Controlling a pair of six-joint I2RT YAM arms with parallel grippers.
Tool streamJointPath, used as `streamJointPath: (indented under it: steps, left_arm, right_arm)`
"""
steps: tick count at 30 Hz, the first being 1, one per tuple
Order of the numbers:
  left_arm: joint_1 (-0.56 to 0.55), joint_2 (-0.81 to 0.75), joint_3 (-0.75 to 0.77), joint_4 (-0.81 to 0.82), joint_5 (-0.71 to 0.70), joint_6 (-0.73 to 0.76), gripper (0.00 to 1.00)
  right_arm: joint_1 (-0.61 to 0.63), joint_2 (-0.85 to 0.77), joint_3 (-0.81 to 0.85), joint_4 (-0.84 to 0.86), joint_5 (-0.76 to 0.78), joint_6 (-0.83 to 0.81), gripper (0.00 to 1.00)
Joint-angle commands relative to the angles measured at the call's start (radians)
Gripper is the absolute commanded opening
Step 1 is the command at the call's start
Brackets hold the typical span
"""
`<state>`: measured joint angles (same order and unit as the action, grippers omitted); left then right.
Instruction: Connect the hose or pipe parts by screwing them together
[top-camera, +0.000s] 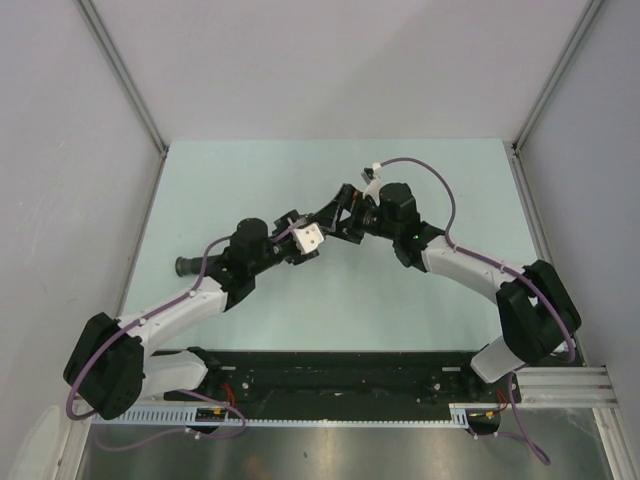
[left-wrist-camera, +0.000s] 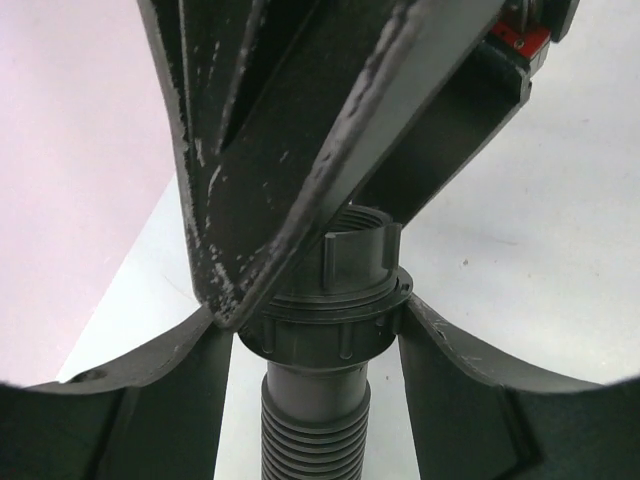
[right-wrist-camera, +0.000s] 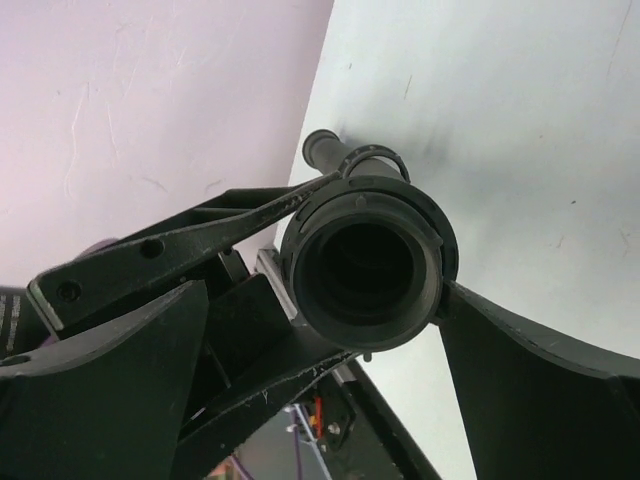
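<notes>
Left wrist: ribbed tube runs off bottom edge; threaded top partly behind right gripper finger. Right wrist: 1 black piece in left gripper, half hidden by collar. Top cam: parts too small.

- My top camera sits above and behind the arm bases, looking down over the whole table.
- Left wrist camera peers out through the left gripper, close up, facing right.
- Right wrist camera, through the right gripper, faces left.
- All share the tube.
</notes>
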<state>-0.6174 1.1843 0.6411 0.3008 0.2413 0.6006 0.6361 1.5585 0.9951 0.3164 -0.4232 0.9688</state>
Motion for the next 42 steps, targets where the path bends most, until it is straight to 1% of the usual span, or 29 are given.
streamJointPath:
  steps: [1, 4, 5, 6, 8, 10, 11, 12, 13, 14, 15, 16, 17, 18, 20, 21, 22, 26, 29, 32, 36, 39, 40, 42]
  left_arm:
    - [-0.009, -0.031, 0.023, 0.113, 0.081, -0.033, 0.00]
    - [0.010, -0.034, 0.028, 0.113, 0.148, -0.059, 0.00]
    - [0.013, -0.037, 0.029, 0.113, 0.194, -0.068, 0.00]
    - [0.015, -0.038, 0.029, 0.113, 0.213, -0.071, 0.00]
    - [0.021, -0.041, 0.029, 0.113, 0.268, -0.081, 0.00]
    - [0.036, -0.046, 0.029, 0.113, 0.331, -0.090, 0.00]
    - [0.042, -0.046, 0.031, 0.113, 0.360, -0.105, 0.00]
    - [0.048, -0.042, 0.034, 0.113, 0.428, -0.116, 0.00]
    - [0.062, -0.038, 0.037, 0.113, 0.461, -0.125, 0.00]
    - [0.067, -0.037, 0.040, 0.113, 0.499, -0.142, 0.00]
    - [0.071, -0.026, 0.045, 0.113, 0.544, -0.148, 0.00]
    - [0.074, -0.023, 0.048, 0.113, 0.565, -0.157, 0.00]
    - [0.077, -0.020, 0.051, 0.112, 0.581, -0.162, 0.01]
    - [0.079, -0.018, 0.054, 0.112, 0.616, -0.165, 0.00]
    - [0.085, -0.012, 0.057, 0.113, 0.654, -0.177, 0.00]
    - [0.090, -0.008, 0.060, 0.113, 0.674, -0.182, 0.00]
    - [0.091, -0.002, 0.063, 0.113, 0.706, -0.191, 0.00]
    - [0.096, 0.015, 0.071, 0.112, 0.745, -0.205, 0.00]
    - [0.099, 0.017, 0.072, 0.110, 0.762, -0.206, 0.00]
    - [0.102, 0.020, 0.074, 0.109, 0.773, -0.214, 0.00]
    - [0.102, 0.026, 0.075, 0.107, 0.783, -0.217, 0.00]
    - [0.104, 0.028, 0.078, 0.104, 0.786, -0.216, 0.00]
    - [0.105, 0.029, 0.078, 0.104, 0.786, -0.214, 0.00]
    - [0.104, 0.028, 0.077, 0.104, 0.783, -0.214, 0.00]
  right_arm:
    - [-0.026, -0.132, 0.050, -0.057, -0.043, -0.207, 1.00]
    - [-0.042, -0.207, 0.050, -0.118, 0.015, -0.361, 1.00]
    - [-0.045, -0.222, 0.050, -0.143, 0.024, -0.487, 1.00]
    - [-0.055, -0.253, 0.050, -0.158, 0.056, -0.537, 1.00]
    - [-0.079, -0.278, 0.050, -0.192, 0.073, -0.661, 1.00]
    - [-0.128, -0.302, 0.050, -0.198, 0.006, -0.744, 1.00]
    - [-0.136, -0.310, 0.050, -0.207, -0.027, -0.868, 0.99]
    - [-0.139, -0.317, 0.050, -0.221, -0.099, -0.945, 0.99]
    - [-0.139, -0.330, 0.050, -0.241, -0.127, -1.019, 0.99]
    - [-0.138, -0.337, 0.050, -0.296, -0.164, -1.194, 0.99]
    - [-0.139, -0.344, 0.050, -0.347, -0.255, -1.281, 0.99]
    - [-0.125, -0.362, 0.050, -0.397, -0.294, -1.391, 0.99]
    - [-0.116, -0.373, 0.048, -0.506, -0.325, -1.491, 1.00]
    - [-0.105, -0.388, 0.048, -0.552, -0.353, -1.663, 1.00]
    - [-0.084, -0.416, 0.045, -0.676, -0.393, -1.824, 1.00]
    - [-0.081, -0.422, 0.045, -0.694, -0.416, -1.908, 1.00]
    - [-0.079, -0.423, 0.045, -0.700, -0.420, -1.920, 1.00]
    - [-0.066, -0.414, 0.045, -0.688, -0.427, -1.967, 1.00]
    - [-0.035, -0.402, 0.045, -0.660, -0.384, -1.970, 0.99]
    - [-0.007, -0.384, 0.045, -0.620, -0.327, -1.954, 0.96]
    - [0.000, -0.370, 0.045, -0.585, -0.357, -1.932, 0.92]
    - [0.007, -0.351, 0.045, -0.571, -0.365, -1.918, 0.81]
    - [0.007, -0.348, 0.043, -0.571, -0.364, -1.917, 0.74]
    - [0.008, -0.344, 0.045, -0.571, -0.367, -1.903, 0.63]
